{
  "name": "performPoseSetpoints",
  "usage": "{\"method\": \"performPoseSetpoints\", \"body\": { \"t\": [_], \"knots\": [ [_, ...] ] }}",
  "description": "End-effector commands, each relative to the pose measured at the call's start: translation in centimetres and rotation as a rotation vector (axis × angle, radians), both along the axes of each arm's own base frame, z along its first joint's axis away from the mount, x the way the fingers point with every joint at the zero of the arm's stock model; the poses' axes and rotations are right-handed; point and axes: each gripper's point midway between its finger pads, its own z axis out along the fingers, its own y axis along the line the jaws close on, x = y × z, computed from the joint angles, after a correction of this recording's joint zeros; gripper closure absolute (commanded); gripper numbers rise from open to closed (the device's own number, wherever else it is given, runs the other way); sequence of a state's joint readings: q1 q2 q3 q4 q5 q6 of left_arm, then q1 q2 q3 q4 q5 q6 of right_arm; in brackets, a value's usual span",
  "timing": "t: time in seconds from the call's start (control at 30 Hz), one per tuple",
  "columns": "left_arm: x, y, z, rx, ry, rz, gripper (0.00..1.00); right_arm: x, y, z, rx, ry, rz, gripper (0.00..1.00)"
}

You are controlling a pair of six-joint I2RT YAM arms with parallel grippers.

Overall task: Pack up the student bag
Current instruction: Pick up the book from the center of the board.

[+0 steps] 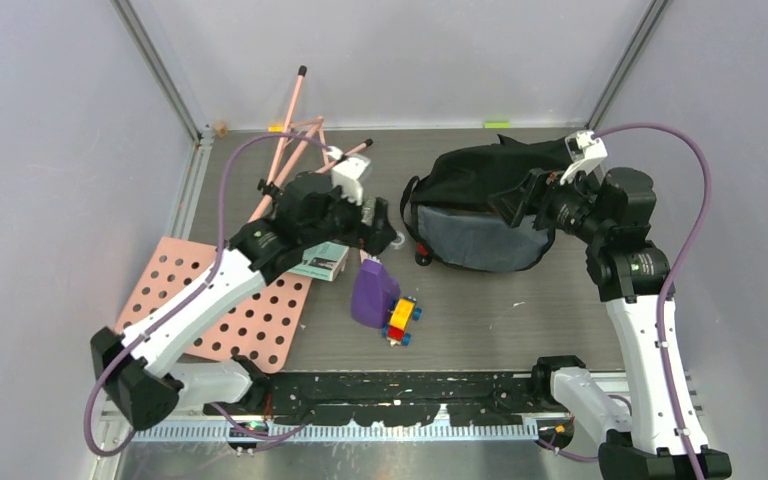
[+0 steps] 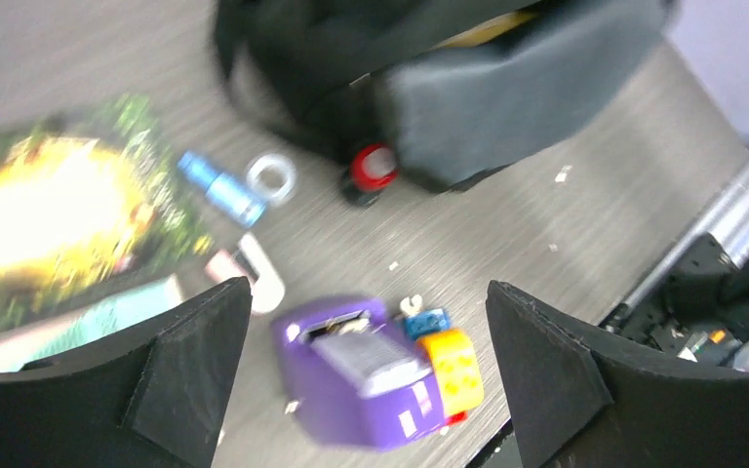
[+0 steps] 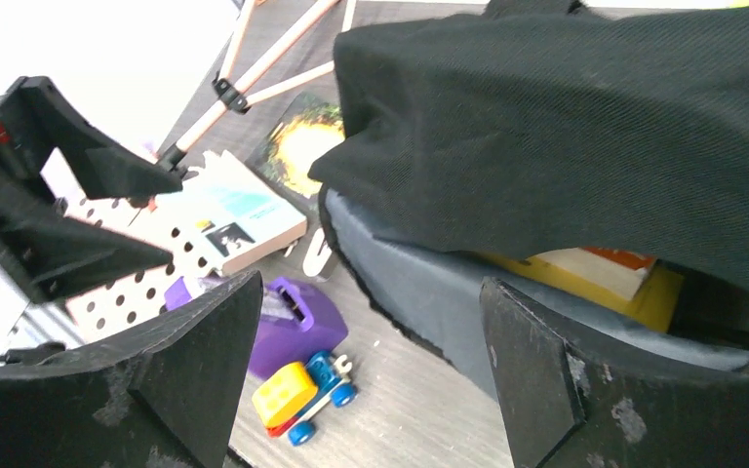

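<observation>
The student bag (image 1: 480, 215) sits upper right of centre in the top view, and with the left claw (image 2: 369, 285) and right claw (image 3: 371, 283) both apart and empty, the left should probably straddle the purple box (image 1: 372, 295) squarely, clear of the toy car (image 1: 401, 320).

Left arm (image 1: 200, 300) and right arm (image 1: 650, 340) are wearing white shells over black joints, each ending in chunky black bases (image 1: 145, 390). A purple cable (image 1: 222, 190) is looping off each arm. A white camera block (image 1: 585, 150) is riding each wrist. Left claw (image 2: 369, 285) is showing matte black wedge fingers (image 2: 185, 370); right claw (image 3: 371, 283) fingers are carrying pale scuffs.
</observation>
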State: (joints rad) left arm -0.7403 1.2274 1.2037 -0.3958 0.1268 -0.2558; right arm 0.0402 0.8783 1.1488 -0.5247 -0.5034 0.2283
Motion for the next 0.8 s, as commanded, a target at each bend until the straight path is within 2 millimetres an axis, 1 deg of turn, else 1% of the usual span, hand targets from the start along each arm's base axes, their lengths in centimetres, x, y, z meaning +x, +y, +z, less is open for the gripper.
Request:
{"method": "performPoseSetpoints", "body": {
  "t": [0.0,0.03,0.1,0.13,0.17,0.23,0.37,0.43,0.53,0.63,0.77],
  "knots": [
    [0.8,7.0,-3.5,-0.013,0.174,0.316,0.05,-1.6,1.5,-0.5,0.017,0.041,0.080,0.12],
    [1.0,8.6,-4.4,-0.012,0.204,0.376,0.05,-1.7,1.8,-0.7,0.014,0.045,0.088,0.12],
    [1.9,12.6,-6.7,-0.019,0.268,0.545,0.04,-1.6,2.0,-1.0,0.007,0.050,0.091,0.12],
    [2.2,14.6,-7.7,-0.029,0.303,0.629,0.04,-1.6,2.2,-1.1,0.003,0.051,0.095,0.14],
    [2.3,16.2,-8.5,-0.050,0.335,0.689,0.04,-1.6,2.4,-1.3,-0.001,0.054,0.102,0.15],
    [2.7,18.1,-9.3,-0.101,0.357,0.774,0.06,-1.5,2.7,-1.5,-0.012,0.057,0.110,0.17],
    [3.0,20.8,-10.7,-0.169,0.359,0.923,0.05,-1.2,3.1,-2.0,-0.044,0.065,0.112,0.18],
    [2.8,22.6,-12.2,-0.189,0.369,1.022,0.04,-1.1,3.2,-2.2,-0.057,0.071,0.112,0.18],
    [2.5,24.4,-13.6,-0.219,0.359,1.128,0.04,-1.0,3.5,-2.6,-0.068,0.078,0.122,0.18],
    [2.9,24.8,-14.4,-0.297,0.375,1.161,0.06,-0.8,3.8,-2.9,-0.076,0.084,0.133,0.22],
    [3.6,24.9,-15.5,-0.343,0.415,1.172,0.14,-0.5,4.0,-3.3,-0.089,0.096,0.139,0.24]
  ]
}}
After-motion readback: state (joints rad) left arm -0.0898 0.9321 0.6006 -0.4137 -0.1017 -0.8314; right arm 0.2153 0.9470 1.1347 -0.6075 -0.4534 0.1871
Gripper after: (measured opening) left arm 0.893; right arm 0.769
